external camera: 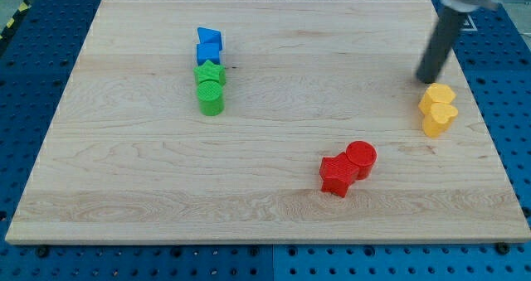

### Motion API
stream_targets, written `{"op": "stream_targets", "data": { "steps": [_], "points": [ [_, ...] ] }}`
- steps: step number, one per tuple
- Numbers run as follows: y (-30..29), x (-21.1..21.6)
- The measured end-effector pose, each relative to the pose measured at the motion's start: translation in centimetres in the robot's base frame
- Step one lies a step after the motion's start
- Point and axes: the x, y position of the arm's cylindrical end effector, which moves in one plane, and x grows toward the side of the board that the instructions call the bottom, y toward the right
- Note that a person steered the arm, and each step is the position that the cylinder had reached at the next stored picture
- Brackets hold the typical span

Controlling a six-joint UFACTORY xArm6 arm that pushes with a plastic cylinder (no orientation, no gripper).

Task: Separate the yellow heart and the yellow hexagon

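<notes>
Pale wooden board point(265, 161) on blue pegboard point(33, 65); my tip point(426, 80) just behind touching yellow hexagon point(437, 94) and yellow heart point(440, 117); no pincer.

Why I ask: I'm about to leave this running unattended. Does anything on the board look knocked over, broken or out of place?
Nothing stands out. The blocks sit flat in tidy pairs: blue blocks against green blocks, red blocks together, yellow hexagon touching yellow heart. My tip is moving fast, low over the board just behind the hexagon.

A pale wooden board point(265, 148) carries three tight groups, well apart — two blue blocks point(209, 45) touching a green star point(210, 74) and green cylinder point(211, 100); red star point(336, 175) against red cylinder point(361, 157); yellow hexagon point(438, 96) touching yellow heart point(437, 118).
</notes>
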Motion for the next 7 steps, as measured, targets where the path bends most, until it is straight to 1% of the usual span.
{"op": "stream_targets", "data": {
  "steps": [1,2,3,4,5,6,7],
  "points": [
    [4.9,1.3],
    [5.6,4.1],
    [5.4,4.5],
    [2.7,6.6],
    [2.6,6.6],
    [0.6,6.6],
    [-3.0,6.6]
  ]
}}
